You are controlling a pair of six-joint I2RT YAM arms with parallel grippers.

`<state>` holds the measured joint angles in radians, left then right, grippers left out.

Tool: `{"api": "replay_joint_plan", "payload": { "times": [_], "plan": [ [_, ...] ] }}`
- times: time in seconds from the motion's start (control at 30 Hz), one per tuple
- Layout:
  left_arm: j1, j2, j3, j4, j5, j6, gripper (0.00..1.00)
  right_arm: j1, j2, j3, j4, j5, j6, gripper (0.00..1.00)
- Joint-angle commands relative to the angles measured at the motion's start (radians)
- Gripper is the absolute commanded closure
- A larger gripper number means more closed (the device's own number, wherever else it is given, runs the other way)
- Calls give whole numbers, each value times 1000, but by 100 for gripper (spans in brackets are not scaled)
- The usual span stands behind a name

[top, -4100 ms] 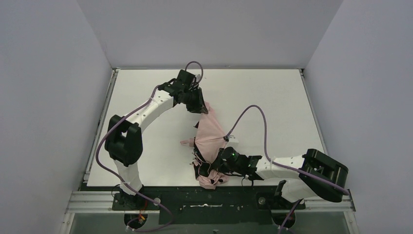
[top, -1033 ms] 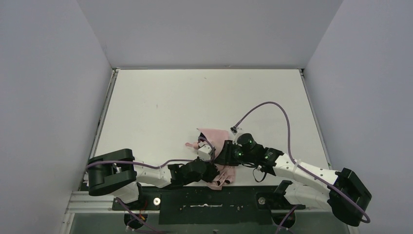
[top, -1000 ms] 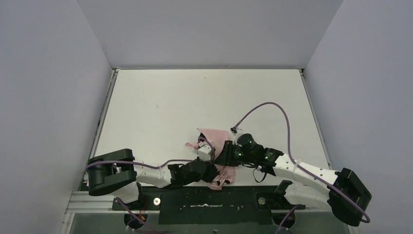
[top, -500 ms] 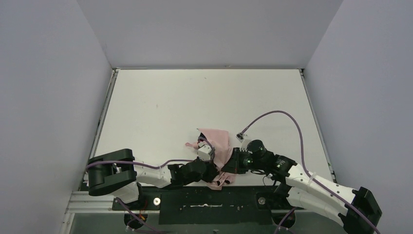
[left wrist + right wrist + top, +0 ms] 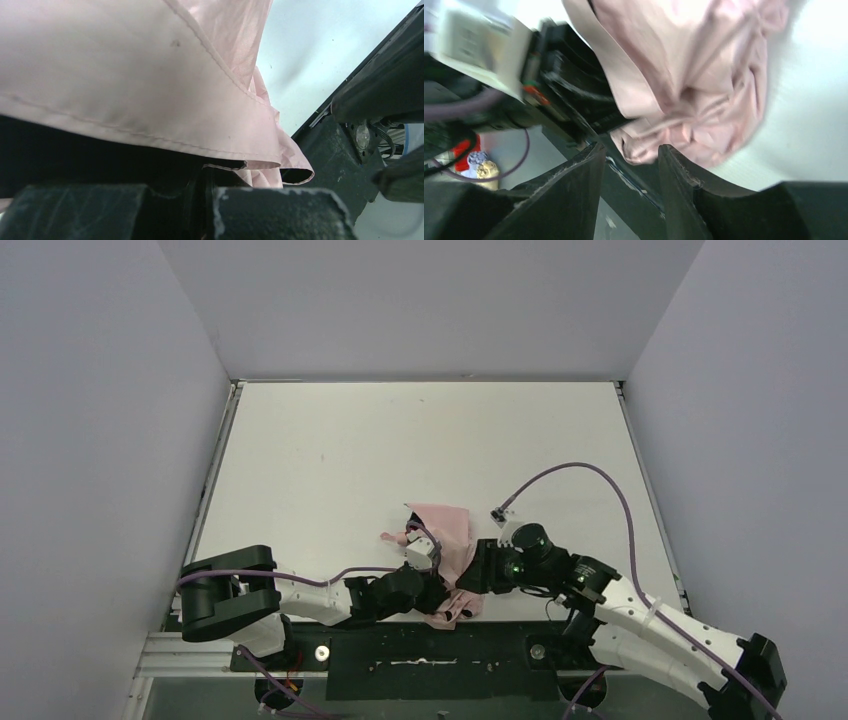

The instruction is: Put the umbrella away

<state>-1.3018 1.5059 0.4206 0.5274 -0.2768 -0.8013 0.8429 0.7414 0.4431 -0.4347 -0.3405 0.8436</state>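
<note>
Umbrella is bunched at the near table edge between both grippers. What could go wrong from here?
1. The umbrella lies right at the table's near edge; a nudge could push it off.
2. Loose cloth drapes over the shut left gripper; pulling back may drag it.
3. The open right gripper sits at a fold, close to the left arm; closing may catch only cloth or bump it.

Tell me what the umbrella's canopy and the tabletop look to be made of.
The umbrella canopy: thin woven cloth, likely polyester or nylon, pale pink, faint sheen; its stitched hem and limp creased folds show this. The table: smooth matte white board, perhaps laminate or paint; flat, even, no visible grain.
</note>
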Motion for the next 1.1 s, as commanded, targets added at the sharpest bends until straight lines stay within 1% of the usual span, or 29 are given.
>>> {"api": "replay_joint_plan", "payload": {
  "times": [0.0, 0.13, 0.23, 0.4, 0.63, 0.77, 0.83, 0.9, 1.07],
  "plan": [
    [-8, -19, -7, 17, 5, 0, 100, -11, 99, 94, 203, 57, -45, 55],
    [-7, -19, -8, 19, 7, 0, 100, -25, 235, 145, 319, 37, -63, 56],
    [-8, -20, -8, 20, 10, 3, 100, -27, 299, 162, 383, 30, -61, 55],
    [-8, -27, -15, 23, 11, 4, 100, -50, 349, 165, 425, 47, -48, 54],
    [-10, -27, -16, 29, 13, 3, 100, -74, 408, 162, 537, -61, -39, 54],
    [-10, -20, -11, 31, 13, 4, 100, -76, 438, 161, 578, -119, -35, 57],
    [-10, -21, -9, 28, 15, 5, 100, -76, 455, 160, 591, -138, -30, 60],
    [-11, -21, -11, 28, 13, 4, 100, -76, 473, 157, 607, -154, -25, 65],
    [-10, -18, -11, 33, 11, 0, 100, -78, 459, 143, 592, -156, -28, 85]
  ]
}}
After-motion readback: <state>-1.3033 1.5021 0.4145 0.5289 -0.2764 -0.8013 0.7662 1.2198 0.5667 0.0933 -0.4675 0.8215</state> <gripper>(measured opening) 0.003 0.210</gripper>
